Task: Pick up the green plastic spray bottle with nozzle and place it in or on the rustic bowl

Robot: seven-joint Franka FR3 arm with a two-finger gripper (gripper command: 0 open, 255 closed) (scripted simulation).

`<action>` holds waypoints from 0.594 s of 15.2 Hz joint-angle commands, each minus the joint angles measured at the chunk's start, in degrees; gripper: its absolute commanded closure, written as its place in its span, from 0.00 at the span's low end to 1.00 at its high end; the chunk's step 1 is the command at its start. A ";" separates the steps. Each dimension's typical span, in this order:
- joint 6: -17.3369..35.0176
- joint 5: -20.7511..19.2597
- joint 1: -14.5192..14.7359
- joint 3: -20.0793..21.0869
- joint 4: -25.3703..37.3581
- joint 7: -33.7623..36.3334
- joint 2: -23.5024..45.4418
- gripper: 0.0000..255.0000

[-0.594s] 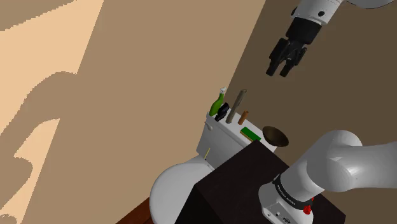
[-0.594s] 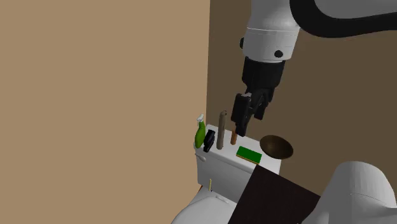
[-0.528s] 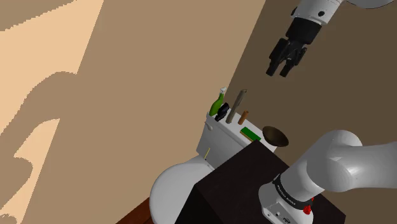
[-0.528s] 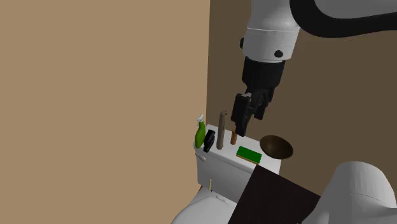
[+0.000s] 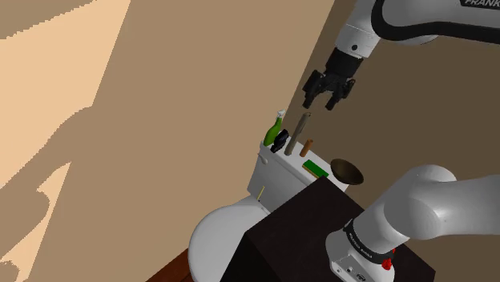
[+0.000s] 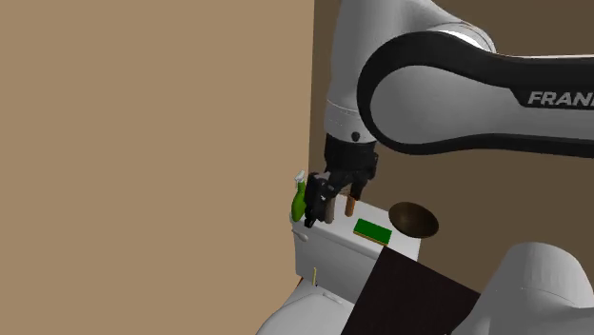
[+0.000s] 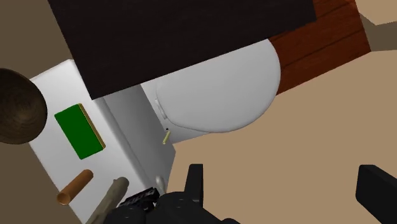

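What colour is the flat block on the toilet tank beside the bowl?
The flat block is green with a tan edge, clearest in the wrist view.

The arm (image 6: 476, 95) bears white letters "FRAN", cut by the picture's edge, above the gripper (image 6: 319, 211); the shoulder view shows "FRANK".

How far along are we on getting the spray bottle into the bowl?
Done: nothing yet; the green spray bottle stands on the toilet tank and the bowl is empty. In hand: the approach; the gripper hangs open above the tank, still away from the bottle, holding nothing. Left: grasp, lift, carry across to the bowl, release.
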 commanded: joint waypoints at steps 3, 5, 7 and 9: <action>10.52 -0.54 -2.11 3.64 -3.85 6.87 4.33 0.00; 15.55 -1.25 -3.41 5.36 -4.91 10.38 7.36 0.00; 20.46 -2.30 -4.93 7.11 -5.56 14.09 10.78 0.00; 25.21 -3.82 -6.65 8.83 -5.78 18.10 14.54 0.00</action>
